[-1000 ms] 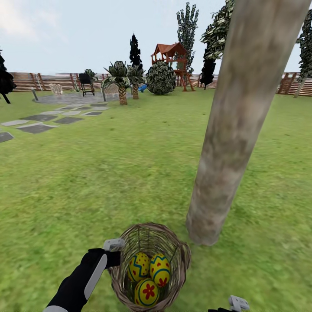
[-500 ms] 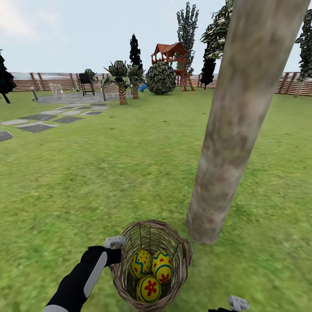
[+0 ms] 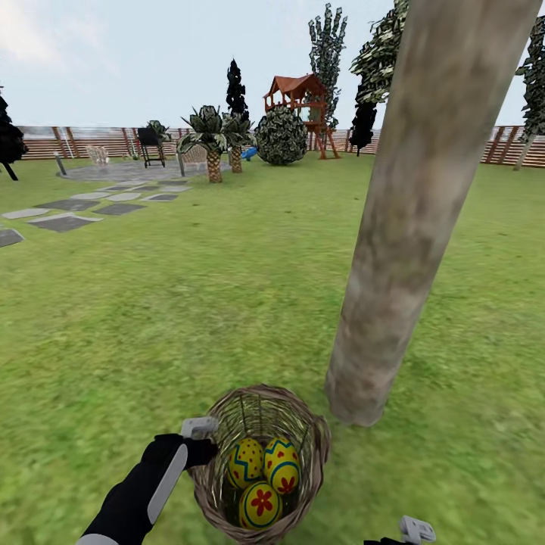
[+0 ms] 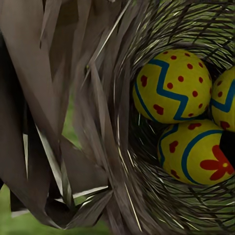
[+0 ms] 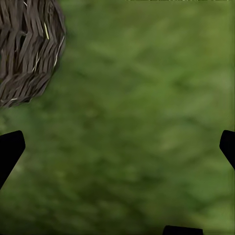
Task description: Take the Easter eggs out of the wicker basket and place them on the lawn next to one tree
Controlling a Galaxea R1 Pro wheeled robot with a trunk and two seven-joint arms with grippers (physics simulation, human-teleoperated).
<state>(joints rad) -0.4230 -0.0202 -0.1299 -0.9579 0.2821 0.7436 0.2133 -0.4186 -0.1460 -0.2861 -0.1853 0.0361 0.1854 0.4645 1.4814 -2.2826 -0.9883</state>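
Three Easter eggs (image 3: 263, 477) lie in the wicker basket (image 3: 261, 462), which we carry by its left rim in the left gripper (image 3: 198, 440), jaws clamped on the weave. Over the last second the basket has barely moved; we judge the carry near its end, with no egg yet set down. Left of the basket the left arm covers part of the lawn (image 3: 113, 341). At right the trunk base stands just beside the rim, leaving a narrow gap. Further right, the right gripper (image 5: 117, 149) hangs over bare grass, jaws apart, free to reach in.
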